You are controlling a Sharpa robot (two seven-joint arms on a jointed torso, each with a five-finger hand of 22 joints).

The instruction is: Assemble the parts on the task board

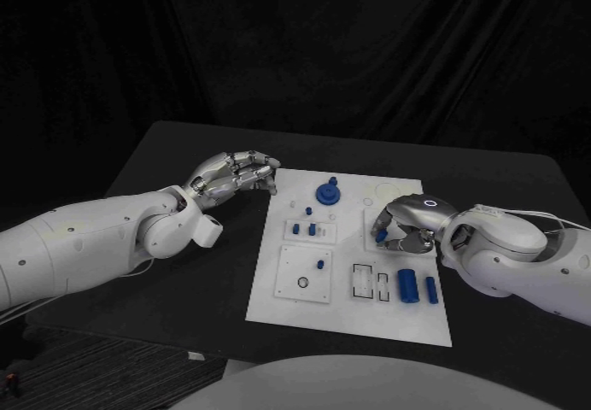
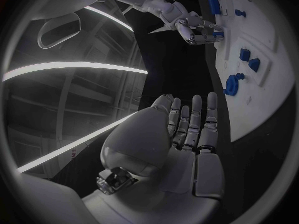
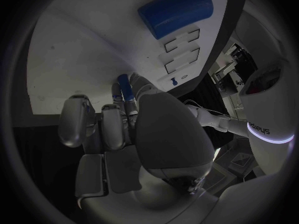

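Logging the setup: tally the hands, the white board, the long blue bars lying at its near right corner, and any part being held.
hands: 2, left hand and right hand
task board: 1
long blue bars: 2
small blue part, held: 1
Total: 6

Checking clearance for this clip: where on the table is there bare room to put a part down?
Bare black table lies left of the task board, below the left hand. The board's near strip is bare too. Crowded: the middle right, where the right hand pinches a blue part above two blue cylinders.
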